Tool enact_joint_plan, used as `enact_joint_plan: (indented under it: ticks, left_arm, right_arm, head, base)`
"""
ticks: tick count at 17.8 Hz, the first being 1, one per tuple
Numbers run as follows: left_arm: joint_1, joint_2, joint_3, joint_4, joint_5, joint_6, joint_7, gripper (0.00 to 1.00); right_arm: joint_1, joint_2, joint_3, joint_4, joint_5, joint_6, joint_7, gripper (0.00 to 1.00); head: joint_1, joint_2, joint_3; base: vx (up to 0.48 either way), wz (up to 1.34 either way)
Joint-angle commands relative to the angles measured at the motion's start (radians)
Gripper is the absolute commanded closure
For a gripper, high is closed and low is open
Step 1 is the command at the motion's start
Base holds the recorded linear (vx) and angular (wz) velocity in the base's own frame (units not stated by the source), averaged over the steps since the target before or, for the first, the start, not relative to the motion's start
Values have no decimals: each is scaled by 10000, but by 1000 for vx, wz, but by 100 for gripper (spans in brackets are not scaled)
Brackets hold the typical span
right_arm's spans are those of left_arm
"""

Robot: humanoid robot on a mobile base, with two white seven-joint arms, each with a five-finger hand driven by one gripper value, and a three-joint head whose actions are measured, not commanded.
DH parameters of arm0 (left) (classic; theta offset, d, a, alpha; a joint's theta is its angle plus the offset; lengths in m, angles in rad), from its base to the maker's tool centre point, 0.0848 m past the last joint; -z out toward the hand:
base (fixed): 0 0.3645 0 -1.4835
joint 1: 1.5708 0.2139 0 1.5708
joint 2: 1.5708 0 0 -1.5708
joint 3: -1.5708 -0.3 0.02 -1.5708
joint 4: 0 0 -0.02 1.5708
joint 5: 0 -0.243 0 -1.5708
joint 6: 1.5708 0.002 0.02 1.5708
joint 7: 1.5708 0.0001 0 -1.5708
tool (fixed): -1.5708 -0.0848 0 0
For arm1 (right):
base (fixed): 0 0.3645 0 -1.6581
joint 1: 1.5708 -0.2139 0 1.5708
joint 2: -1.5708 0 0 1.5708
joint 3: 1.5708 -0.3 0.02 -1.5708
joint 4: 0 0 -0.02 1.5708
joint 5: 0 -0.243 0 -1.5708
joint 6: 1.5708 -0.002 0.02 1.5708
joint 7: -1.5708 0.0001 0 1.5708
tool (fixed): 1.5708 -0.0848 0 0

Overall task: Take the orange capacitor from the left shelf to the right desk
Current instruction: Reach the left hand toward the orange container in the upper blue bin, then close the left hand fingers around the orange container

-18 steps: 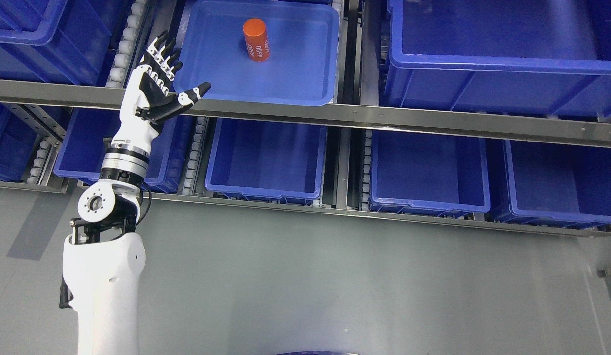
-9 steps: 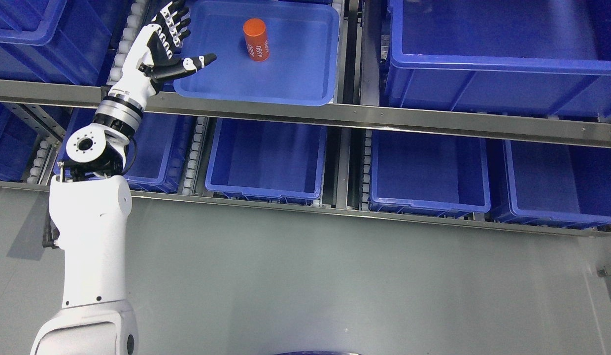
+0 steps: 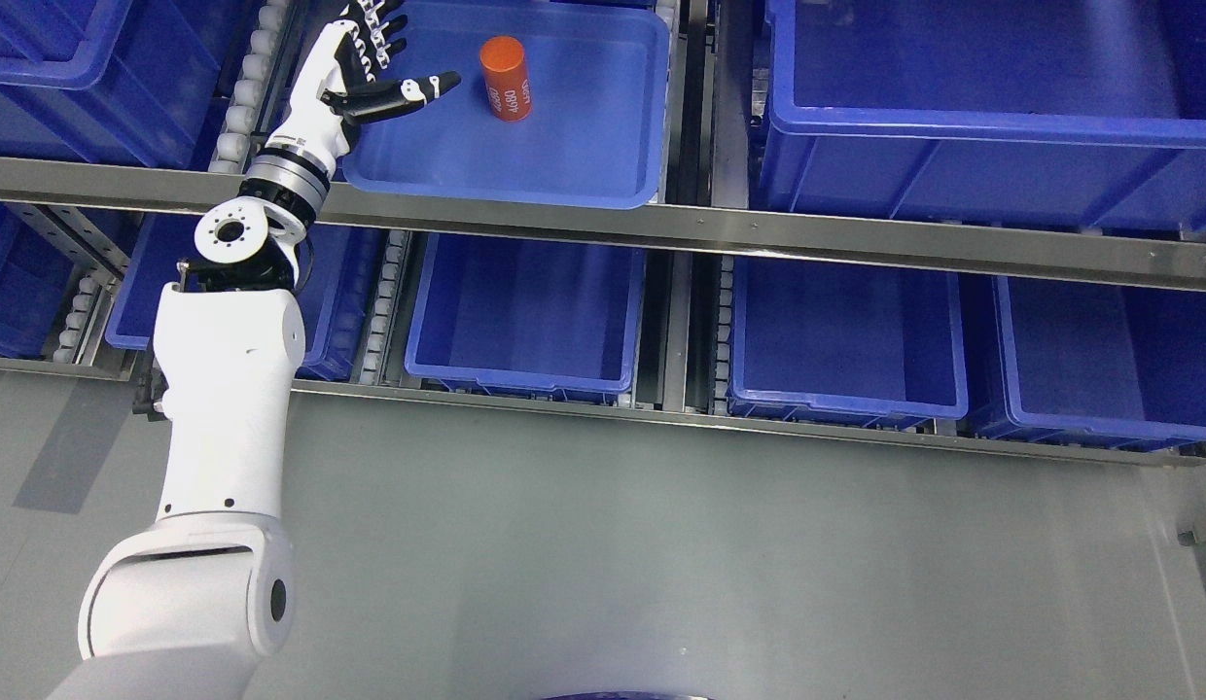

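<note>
An orange capacitor (image 3: 506, 78) with white print stands upright in a shallow blue tray (image 3: 584, 165) on the upper shelf level, near the tray's far middle. My left hand (image 3: 384, 63) reaches over the tray's left rim, just left of the capacitor and apart from it. Its fingers are spread, the thumb (image 3: 423, 88) pointing toward the capacitor, and it holds nothing. The white left arm (image 3: 229, 389) rises from the lower left. The right arm is out of view.
A steel shelf rail (image 3: 759, 233) runs across below the tray. Deep blue bins sit at the upper right (image 3: 992, 146) and upper left (image 3: 78, 87). Several open blue bins (image 3: 525, 311) fill the lower level. Grey floor (image 3: 661, 544) lies in front.
The left arm has extended up and to the right, carrying the open hand from beside the tray's left rim over it and closer to the capacitor. The capacitor has not moved.
</note>
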Motion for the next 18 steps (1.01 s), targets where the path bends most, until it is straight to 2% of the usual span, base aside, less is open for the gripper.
enact_joint_plan:
  ticks: [1,8,18]
  left_arm:
    - [-356,-166,-1494,2628,299,5,164,0]
    - [-1474,-166,-2249,4038,254,6,117,1]
    - [-1813,-166,-2264,4499,116,6,209,5]
  right_arm:
    - [200,-175,-123,-174,46,-5,-8,0]
    - [200,-175,-123,-174,46,-5,-8,0]
    - [200,-175,-123,-174,46,-5,-8,0]
  head:
    - [0,0,0]
    - [0,0,0]
    - [0,0,0]
  base:
    - [0,0]
    - [0,0]
    - [0,0]
